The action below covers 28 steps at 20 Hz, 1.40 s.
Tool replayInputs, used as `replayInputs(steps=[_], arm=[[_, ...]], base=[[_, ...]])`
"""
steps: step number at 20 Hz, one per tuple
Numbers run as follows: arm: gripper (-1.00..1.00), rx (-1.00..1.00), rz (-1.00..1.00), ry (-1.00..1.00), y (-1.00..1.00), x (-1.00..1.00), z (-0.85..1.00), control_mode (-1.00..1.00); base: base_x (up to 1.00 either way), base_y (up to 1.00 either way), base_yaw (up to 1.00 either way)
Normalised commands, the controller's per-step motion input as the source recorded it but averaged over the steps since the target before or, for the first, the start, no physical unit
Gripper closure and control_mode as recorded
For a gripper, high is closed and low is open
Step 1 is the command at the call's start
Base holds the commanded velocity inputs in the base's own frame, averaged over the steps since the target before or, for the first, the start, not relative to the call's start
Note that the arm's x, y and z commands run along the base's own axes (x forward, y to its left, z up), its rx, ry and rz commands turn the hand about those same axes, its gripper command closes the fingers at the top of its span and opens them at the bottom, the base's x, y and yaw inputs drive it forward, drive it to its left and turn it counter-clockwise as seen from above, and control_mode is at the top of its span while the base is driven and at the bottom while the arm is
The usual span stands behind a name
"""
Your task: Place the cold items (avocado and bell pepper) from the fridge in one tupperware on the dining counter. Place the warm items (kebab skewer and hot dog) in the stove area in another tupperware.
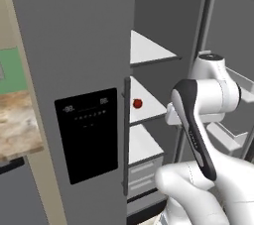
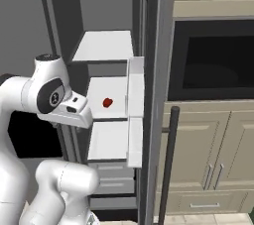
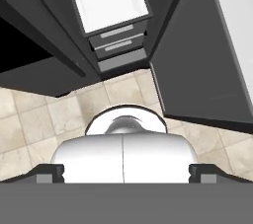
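The fridge [image 1: 74,45] stands with its left door shut and its right door swung open. On the middle white shelf lies the bell pepper [image 1: 137,103], a tiny red lump, also seen from the right [image 2: 107,102]. The avocado, both tupperware tubs, the kebab skewer and the hot dog are out of view. My hand hangs in front of the open compartment, about level with the pepper's shelf and well short of it. It points down at the floor. My gripper [image 3: 126,173] is open, its two tips wide apart with nothing between them.
The open fridge door [image 1: 233,85] with its bins stands at the right, close to my arm. A dark built-in oven [image 2: 213,55] and beige cabinets [image 2: 198,169] lie right of the fridge. A marbled counter top [image 1: 15,125] sits at the left. Fridge drawers [image 3: 118,40] rise above the tiled floor [image 3: 39,119].
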Motion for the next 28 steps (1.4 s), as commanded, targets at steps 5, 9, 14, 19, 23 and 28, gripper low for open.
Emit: replayInputs(steps=[5, 9, 14, 19, 23, 28], arm=[[-1.00, 0.00, 0.00, 0.00, 0.00, 0.00, 0.00, 1.00], [-1.00, 0.00, 0.00, 0.00, 0.00, 0.00, 0.00, 1.00], [-1.00, 0.00, 0.00, 0.00, 0.00, 0.00, 0.00, 1.00], [-1.00, 0.00, -0.03, -0.23, -0.03, 0.11, -0.12, -1.00], [-1.00, 0.00, -0.06, -0.43, 0.00, 0.27, -0.15, -1.00], [-1.00, 0.00, -0.03, -0.34, 0.04, 0.85, -0.31, -1.00]], base=[[0.33, -0.15, 0.01], [0.33, -0.17, 0.00], [0.22, -0.08, 0.00], [0.00, 0.00, 0.00], [0.00, 0.00, 0.00], [0.00, 0.00, 0.00]])
